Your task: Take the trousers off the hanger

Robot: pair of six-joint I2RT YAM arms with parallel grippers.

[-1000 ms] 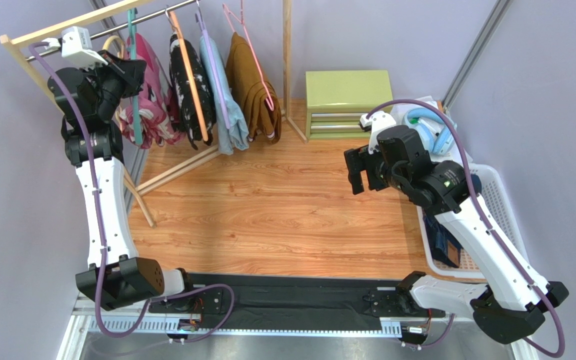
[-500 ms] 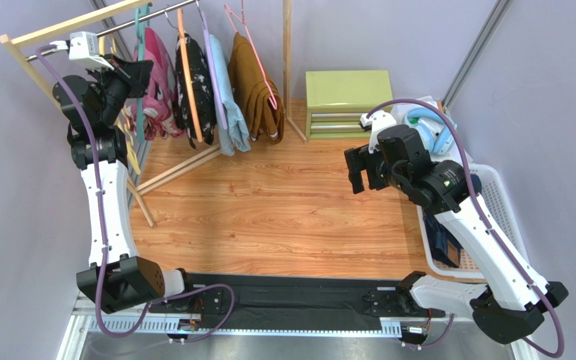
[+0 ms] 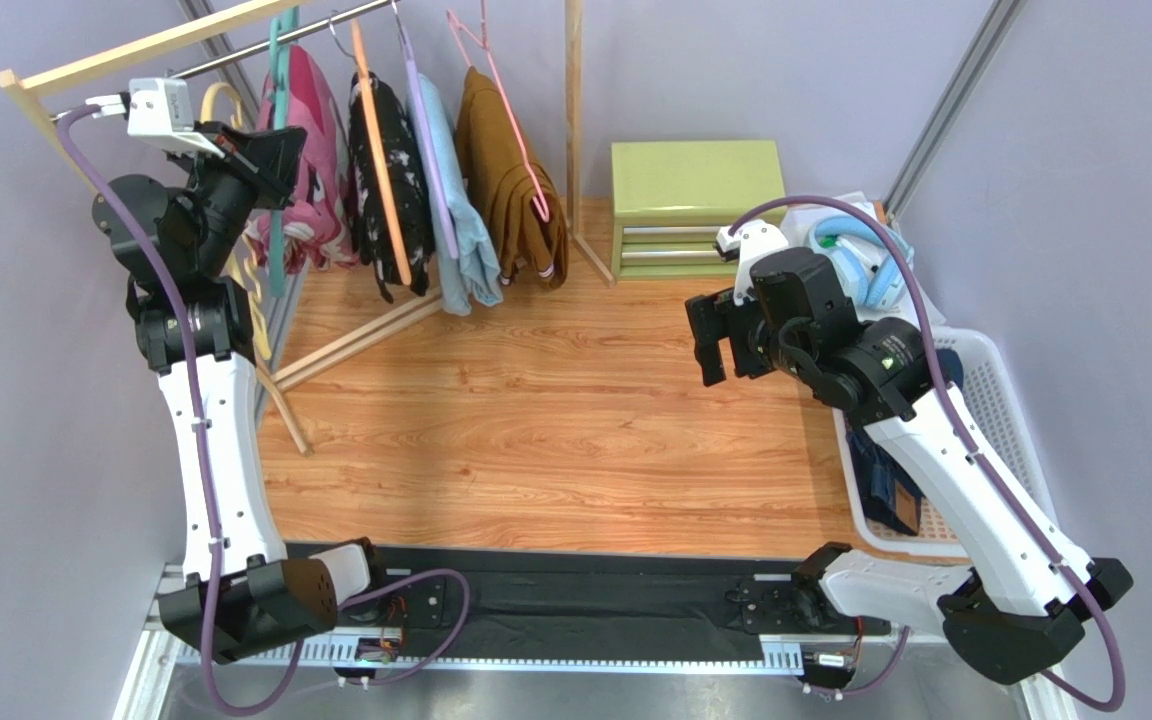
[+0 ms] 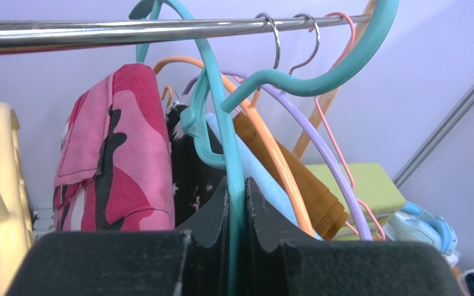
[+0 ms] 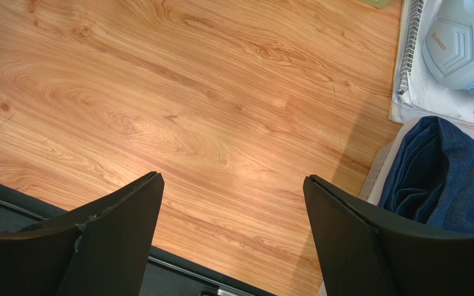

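Two arms are in view, one at each side of the wooden table (image 5: 159, 92).

Far left: the left gripper (image 3: 270, 150) is raised to the metal rail (image 4: 97, 31) of the clothes rack. Its fingers (image 4: 208, 216) are pressed together on the shaft of the teal hanger (image 4: 237, 216), which hooks over the rail. A cream hanger (image 4: 1, 160) hangs at the left end.

The pink camouflage trousers (image 4: 122, 148) hang folded from the rack, just beside the teal hanger on its right. Which hanger carries them cannot be told.

Next along the rail hang:
- a black garment (image 3: 379, 180) with white splotches on an orange hanger (image 3: 375, 135)
- a light blue garment (image 3: 462, 195) by a purple hanger (image 3: 425, 120)
- a brown garment (image 3: 507, 180) on a pink hanger (image 3: 515, 135)

Centre right: a green drawer box (image 3: 695, 180) stands at the far edge of the table.

Right: the right gripper (image 5: 233, 177) hangs over bare wood, its jaws wide apart and holding nothing.

Far right: blue headphones (image 5: 462, 43) lie beside a white basket (image 3: 1010, 405). The navy trousers (image 5: 443, 179) lie inside the basket, off any hanger.
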